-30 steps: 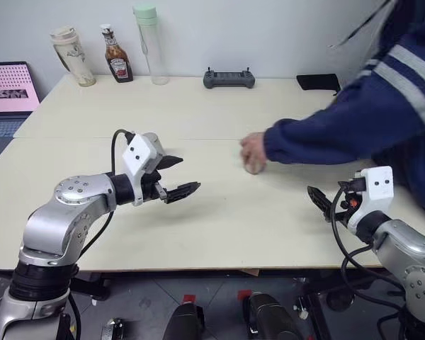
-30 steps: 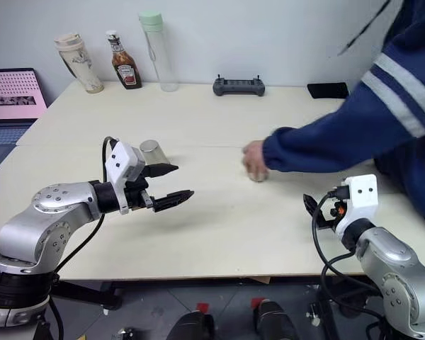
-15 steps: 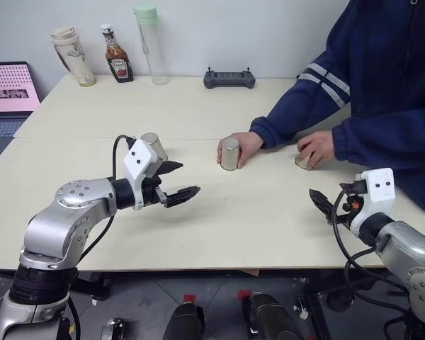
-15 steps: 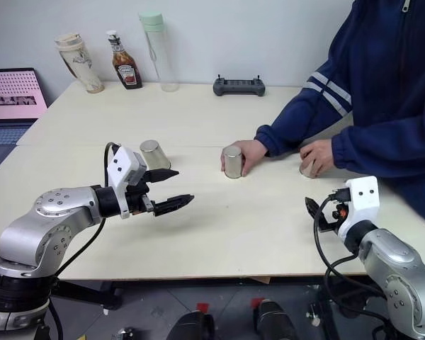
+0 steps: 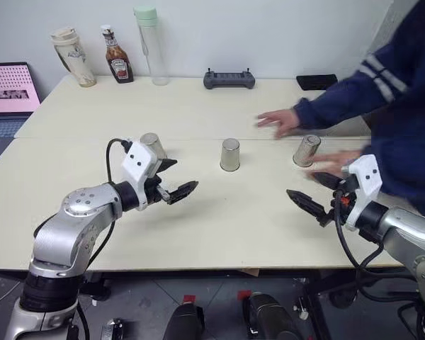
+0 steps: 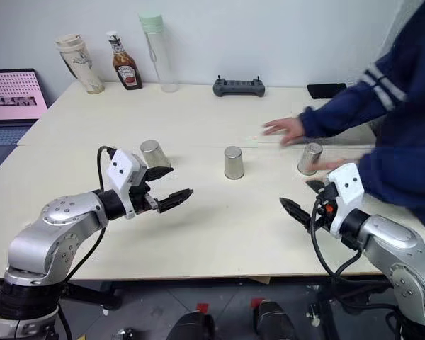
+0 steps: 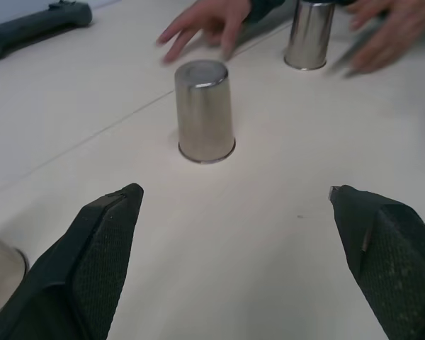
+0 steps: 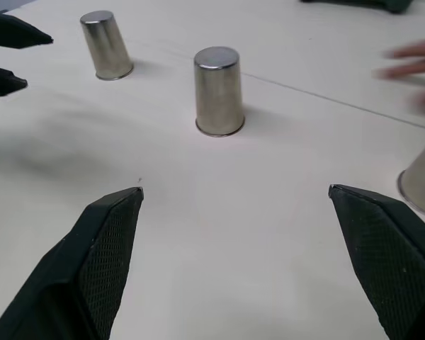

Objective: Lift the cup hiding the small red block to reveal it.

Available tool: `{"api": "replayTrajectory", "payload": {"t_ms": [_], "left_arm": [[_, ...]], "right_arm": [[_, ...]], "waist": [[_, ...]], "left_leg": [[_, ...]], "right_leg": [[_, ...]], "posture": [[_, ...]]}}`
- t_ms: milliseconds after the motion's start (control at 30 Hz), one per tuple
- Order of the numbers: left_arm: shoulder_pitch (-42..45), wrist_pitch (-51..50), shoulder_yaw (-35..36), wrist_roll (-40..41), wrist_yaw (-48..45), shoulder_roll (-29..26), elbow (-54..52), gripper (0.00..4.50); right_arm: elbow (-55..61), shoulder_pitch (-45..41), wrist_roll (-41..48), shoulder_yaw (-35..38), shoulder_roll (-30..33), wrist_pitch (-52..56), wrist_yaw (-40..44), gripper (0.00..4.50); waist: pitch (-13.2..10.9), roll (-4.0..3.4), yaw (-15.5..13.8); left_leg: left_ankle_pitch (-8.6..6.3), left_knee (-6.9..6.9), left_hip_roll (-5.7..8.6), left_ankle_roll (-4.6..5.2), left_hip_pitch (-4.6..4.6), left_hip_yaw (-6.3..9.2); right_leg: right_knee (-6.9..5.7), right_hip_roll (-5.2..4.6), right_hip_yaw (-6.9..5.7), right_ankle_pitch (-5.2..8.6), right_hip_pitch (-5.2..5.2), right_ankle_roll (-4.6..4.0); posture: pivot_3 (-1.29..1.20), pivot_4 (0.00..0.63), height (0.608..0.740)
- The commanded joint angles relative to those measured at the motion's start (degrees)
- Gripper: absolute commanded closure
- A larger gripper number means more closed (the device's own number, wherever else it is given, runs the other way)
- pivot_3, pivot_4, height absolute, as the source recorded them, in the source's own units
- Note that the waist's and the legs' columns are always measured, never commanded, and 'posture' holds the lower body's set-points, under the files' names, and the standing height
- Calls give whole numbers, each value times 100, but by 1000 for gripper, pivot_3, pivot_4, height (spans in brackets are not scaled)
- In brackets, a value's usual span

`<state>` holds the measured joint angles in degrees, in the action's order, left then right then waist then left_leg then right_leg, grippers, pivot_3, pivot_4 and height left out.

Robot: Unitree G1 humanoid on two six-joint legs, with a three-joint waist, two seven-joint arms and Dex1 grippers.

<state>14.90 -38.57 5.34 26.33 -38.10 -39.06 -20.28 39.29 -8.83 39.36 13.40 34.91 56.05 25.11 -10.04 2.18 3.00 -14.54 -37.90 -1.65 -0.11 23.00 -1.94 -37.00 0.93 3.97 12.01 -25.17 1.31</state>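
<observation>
— Both grippers first: how do they stand?

— Left gripper (image 5: 176, 178) hangs above the table (image 5: 219, 227) with its two black fingers spread wide and nothing between them. Right gripper (image 5: 313, 193) is the same, fingers far apart, empty, touching nothing.

— Where do they point?

— Each points inward and forward, toward the row of cups.

— And the cups?

— Three steel cups stand mouth-down in a row across the middle of the table. The left cup (image 6: 154, 153) is just beside the left gripper, a little beyond it. The middle cup (image 5: 229, 154) stands upright, alone, between the two grippers and farther out. The right cup (image 5: 307, 150) is upright, near the person's hand (image 5: 333, 163), just beyond the right gripper.

— Any sign of the small red block?

— None that I can make out; which cup covers it I cannot tell.

— The person?

— A second hand (image 5: 279, 121) in a blue sleeve is stretched over the table behind the middle and right cups, blurred.

— Farther back?

— A dark controller (image 5: 229, 78), a ketchup bottle (image 5: 117, 55), a tall clear bottle (image 5: 149, 45) and a tumbler (image 5: 72, 57) along the far edge.
</observation>
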Motion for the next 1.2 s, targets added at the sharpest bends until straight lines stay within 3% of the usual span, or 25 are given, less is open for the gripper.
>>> {"api": "replayTrajectory", "payload": {"t_ms": [33,200,367,567,800,1133,1200], "left_arm": [[-59,187,217,-28,68,3,-209,0],[-171,392,173,-120,133,95,-124,0],[-134,524,41,-137,161,277,-129,0],[-169,521,-75,-89,8,309,-228,0],[-181,599,-95,-249,28,281,-194,0],[-124,508,-29,-252,126,298,-301,0],[-122,523,-43,-265,133,297,-295,0]], "right_arm": [[-275,-381,-259,-429,-158,-410,-20,38],[-1466,-983,-1269,-1602,-828,-1374,-201,38],[-3816,-2139,-2217,-2191,-1669,-2662,-239,38],[-6517,-3534,-2688,-2147,-2409,-4068,-12,38],[-8824,-4634,-2885,-1893,-3022,-5224,121,38],[-10584,-5408,-3287,-1636,-3338,-6180,-119,38],[-10730,-5434,-3386,-1626,-3347,-6334,-172,406]], "waist": [[0,0,1],[2,2,15],[1,2,25],[2,4,26],[2,4,26],[1,2,36],[1,2,37]], "left_leg": [[0,-1,1,0,0,-1],[1,-5,-1,0,-7,0],[2,-6,0,1,-8,-6],[1,-2,2,1,1,-7],[1,3,0,1,0,-3],[1,1,0,0,-1,-3],[1,1,0,0,-1,-3]], "right_leg": [[0,-1,0,0,1,0],[-4,0,0,0,4,0],[-7,0,4,-3,3,3],[-4,-1,3,-24,-4,32],[-5,-2,-1,-35,-4,11],[-10,-3,0,-39,-4,7],[-10,-3,0,-39,-4,5]], "posture": [[0,150,740],[0,150,740],[0,150,740],[0,150,740],[0,150,740],[0,150,740],[0,150,740]]}}
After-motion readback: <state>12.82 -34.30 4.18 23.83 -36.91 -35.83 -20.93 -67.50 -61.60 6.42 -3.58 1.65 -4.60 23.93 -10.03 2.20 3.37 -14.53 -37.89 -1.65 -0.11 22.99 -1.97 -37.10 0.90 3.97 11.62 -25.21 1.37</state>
